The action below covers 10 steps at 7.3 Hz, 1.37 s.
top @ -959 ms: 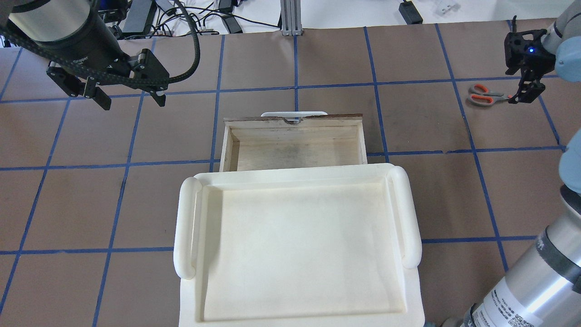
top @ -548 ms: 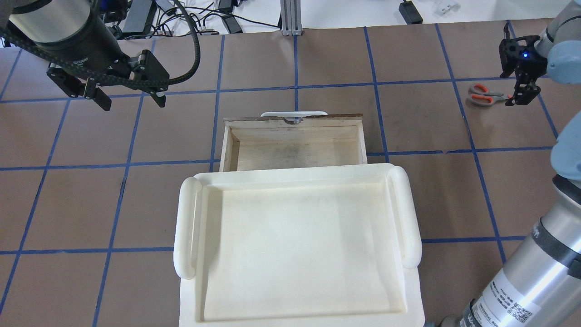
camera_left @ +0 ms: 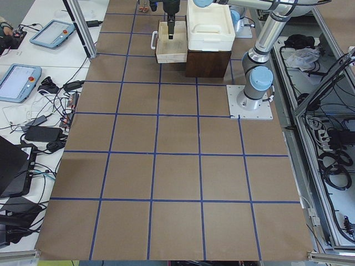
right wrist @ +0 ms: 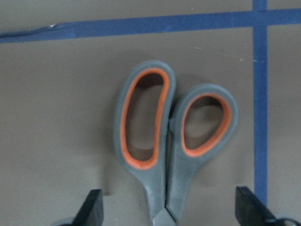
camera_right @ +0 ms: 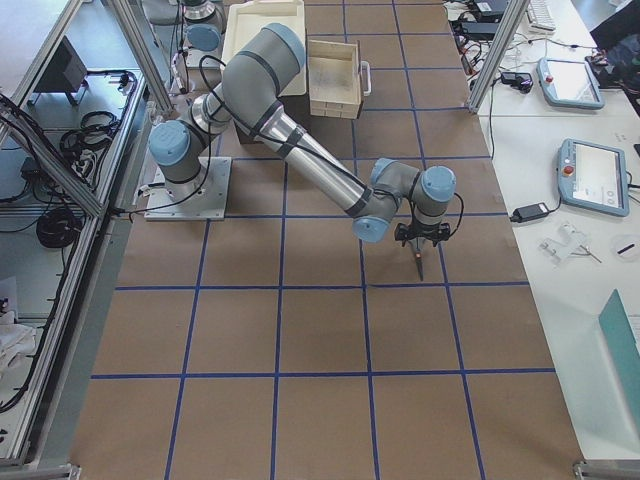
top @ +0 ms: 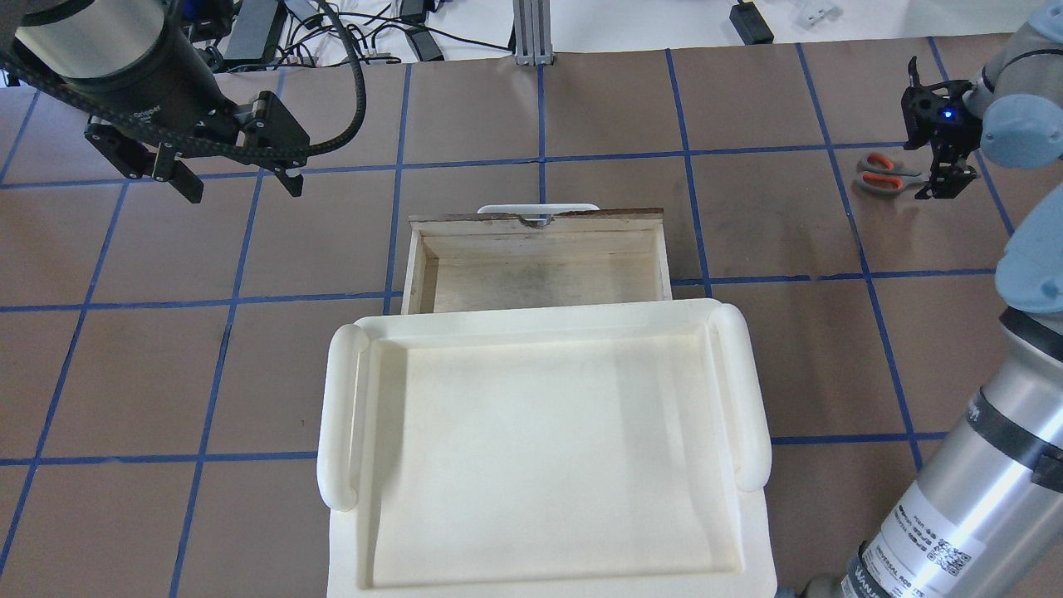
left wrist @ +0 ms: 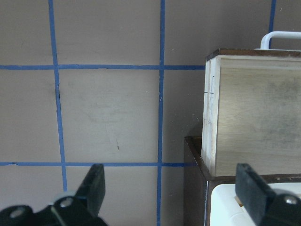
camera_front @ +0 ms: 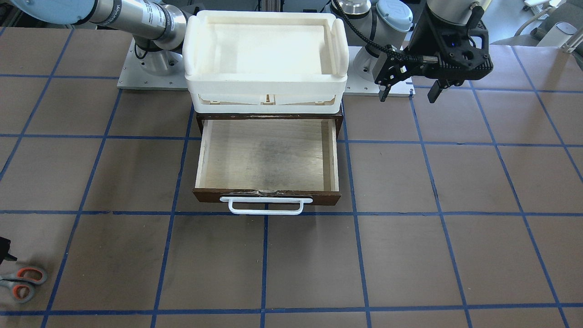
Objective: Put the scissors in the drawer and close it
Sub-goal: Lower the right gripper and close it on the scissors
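Observation:
The scissors (top: 884, 174) lie flat on the table at the far right, with their orange-lined loops (right wrist: 169, 136) pointing toward the drawer side. They also show in the front view (camera_front: 20, 282). My right gripper (top: 935, 184) is open and low over the blade end, and its fingers (right wrist: 91, 212) straddle the scissors without touching them. The drawer (top: 540, 278) is pulled open and its pale inside (camera_front: 266, 155) is empty. Its white handle (camera_front: 266, 206) faces away from me. My left gripper (top: 241, 184) is open and empty. It hovers to the left of the drawer (left wrist: 254, 117).
A white foam tray (top: 540, 448) sits on top of the dark brown cabinet (camera_front: 268, 117) that holds the drawer. Blue tape lines grid the brown table. Cables and power bricks (top: 349, 33) lie beyond the table's far edge.
My right gripper has shifted a little left along the scissors toward their handles. The left arm, the drawer and the scissors have not moved.

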{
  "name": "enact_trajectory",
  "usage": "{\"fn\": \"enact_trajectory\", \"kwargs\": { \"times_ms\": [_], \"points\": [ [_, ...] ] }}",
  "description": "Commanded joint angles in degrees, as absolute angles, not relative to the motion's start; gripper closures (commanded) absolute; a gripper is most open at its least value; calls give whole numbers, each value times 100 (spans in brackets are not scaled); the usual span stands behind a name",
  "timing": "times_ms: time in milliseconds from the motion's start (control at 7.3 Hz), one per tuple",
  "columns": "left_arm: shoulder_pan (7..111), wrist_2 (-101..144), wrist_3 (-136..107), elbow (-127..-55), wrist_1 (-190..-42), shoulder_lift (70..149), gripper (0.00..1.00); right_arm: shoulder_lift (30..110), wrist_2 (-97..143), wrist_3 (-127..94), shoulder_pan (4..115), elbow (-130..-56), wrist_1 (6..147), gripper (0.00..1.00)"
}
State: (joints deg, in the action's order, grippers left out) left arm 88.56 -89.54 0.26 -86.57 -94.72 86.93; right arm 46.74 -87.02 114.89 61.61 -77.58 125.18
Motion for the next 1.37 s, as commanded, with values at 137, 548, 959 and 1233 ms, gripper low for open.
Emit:
{"fn": "enact_trajectory", "kwargs": {
  "times_ms": [137,548,959,1233],
  "points": [
    [8859,-8956,26,-8657,-9466,8692,0,4597,-8745,11496,6161,-7752,12524,21],
    [8859,-8947,26,-8657,-9475,8684,0,4658,-9053,11487,6161,-7708,12604,100],
    [8859,-8947,26,-8657,-9475,8684,0,4956,-9000,11487,6170,-7717,12516,100],
    [8851,-8947,26,-8657,-9475,8684,0,5158,-9017,11470,6222,-7725,12333,100]
  ]
}}
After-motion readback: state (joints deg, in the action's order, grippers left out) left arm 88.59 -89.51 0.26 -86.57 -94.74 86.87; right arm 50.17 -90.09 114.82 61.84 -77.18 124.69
